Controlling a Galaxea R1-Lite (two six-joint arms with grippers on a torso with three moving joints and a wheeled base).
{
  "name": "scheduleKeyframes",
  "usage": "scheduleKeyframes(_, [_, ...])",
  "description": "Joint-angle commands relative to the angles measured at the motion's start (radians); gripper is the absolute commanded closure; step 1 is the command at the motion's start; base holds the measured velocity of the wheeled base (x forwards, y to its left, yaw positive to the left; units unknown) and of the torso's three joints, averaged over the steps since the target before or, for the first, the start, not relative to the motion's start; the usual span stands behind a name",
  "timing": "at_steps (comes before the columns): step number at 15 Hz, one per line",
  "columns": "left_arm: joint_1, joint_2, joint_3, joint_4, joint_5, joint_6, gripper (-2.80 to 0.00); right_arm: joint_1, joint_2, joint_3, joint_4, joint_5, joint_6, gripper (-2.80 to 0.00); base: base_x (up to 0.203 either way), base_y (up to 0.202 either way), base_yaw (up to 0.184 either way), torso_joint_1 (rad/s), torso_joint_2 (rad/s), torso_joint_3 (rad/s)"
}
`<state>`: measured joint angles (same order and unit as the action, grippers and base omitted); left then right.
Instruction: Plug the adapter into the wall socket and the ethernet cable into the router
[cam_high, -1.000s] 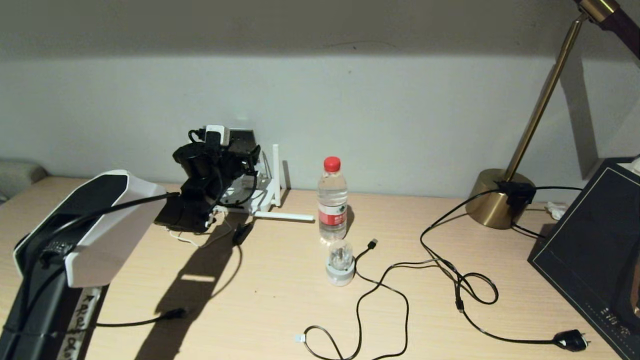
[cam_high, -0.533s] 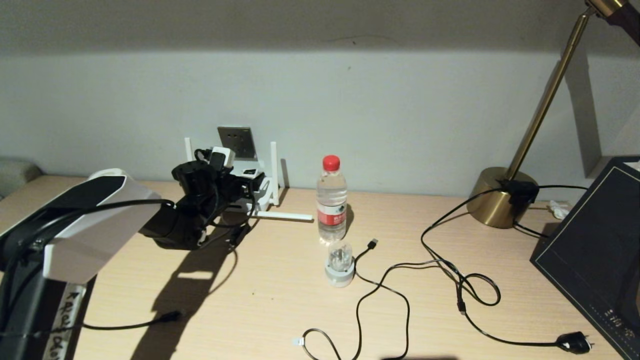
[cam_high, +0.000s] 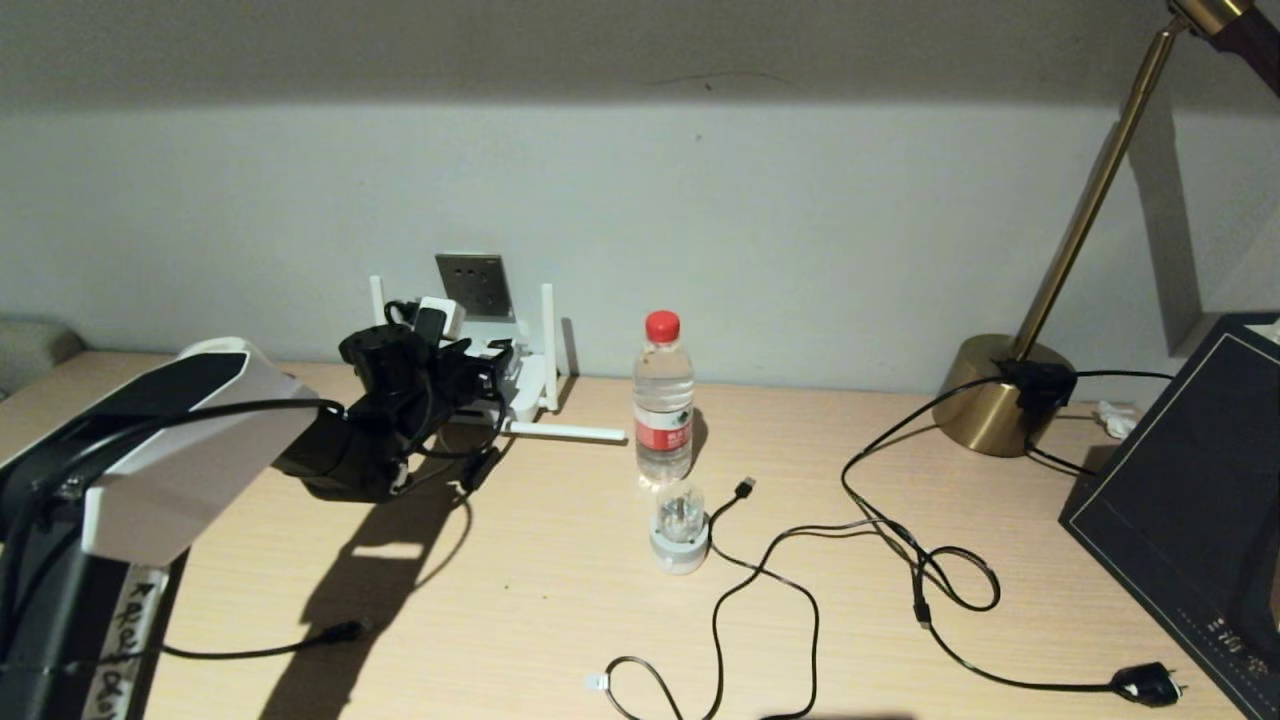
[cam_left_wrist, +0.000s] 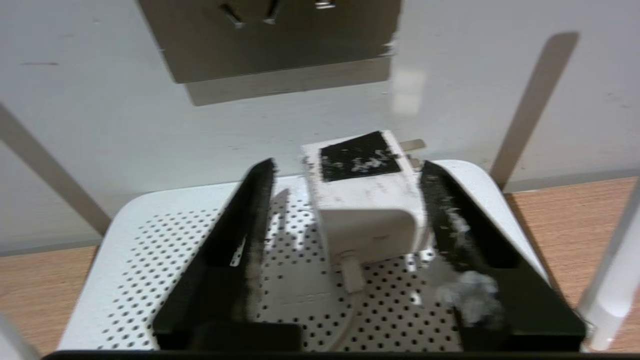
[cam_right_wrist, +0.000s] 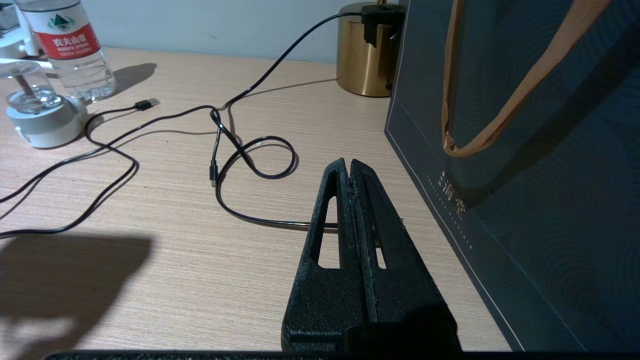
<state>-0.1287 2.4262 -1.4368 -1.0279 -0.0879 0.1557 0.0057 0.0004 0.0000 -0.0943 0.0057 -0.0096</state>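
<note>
The white adapter (cam_left_wrist: 365, 200) with its dark face lies on top of the white router (cam_left_wrist: 175, 260), between the spread fingers of my left gripper (cam_left_wrist: 347, 164). It leans on one finger, with a gap to the other. In the head view the adapter (cam_high: 437, 318) sits just below the grey wall socket (cam_high: 474, 284), whose holes are bare. The router (cam_high: 525, 385) stands against the wall under the socket. A thin black ethernet cable ends in a pale tip (cam_high: 598, 682) at the desk's front. My right gripper (cam_right_wrist: 347, 162) hovers shut and empty at the right.
A water bottle (cam_high: 665, 400) and a round white-and-clear plug (cam_high: 680, 525) stand mid-desk. The black USB end (cam_high: 745, 487) and looping cords lie to their right. A brass lamp base (cam_high: 990, 395), a dark bag (cam_high: 1180, 480) and the lamp plug (cam_high: 1140, 682) fill the right side.
My left gripper has dropped from socket height and pulled back a little over the router, with the adapter between its fingers. The socket face, covered before, now shows.
</note>
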Motion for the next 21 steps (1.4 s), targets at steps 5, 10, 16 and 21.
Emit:
scheduleKeyframes(5, [0.002,0.004,0.052,-0.006,-0.009,0.001,0.0,0.0,0.001,0.035,-0.001,0.0,0.0,0.0,0.0,0.0,0.0,0.0,0.0,0.0])
scheduleKeyframes(10, [-0.014,-0.012,0.068,-0.009,-0.009,0.001,0.0,0.0,0.001,0.035,-0.001,0.0,0.0,0.0,0.0,0.0,0.0,0.0,0.0,0.0])
scheduleKeyframes(16, [-0.025,-0.137,0.137,0.044,-0.023,0.006,-2.8,0.0,0.001,0.035,-0.001,0.0,0.0,0.0,0.0,0.0,0.0,0.0,0.0,0.0])
scheduleKeyframes(21, [-0.025,-0.126,0.147,0.048,-0.02,0.005,-2.8,0.0,0.001,0.035,-0.001,0.0,0.0,0.0,0.0,0.0,0.0,0.0,0.0,0.0])
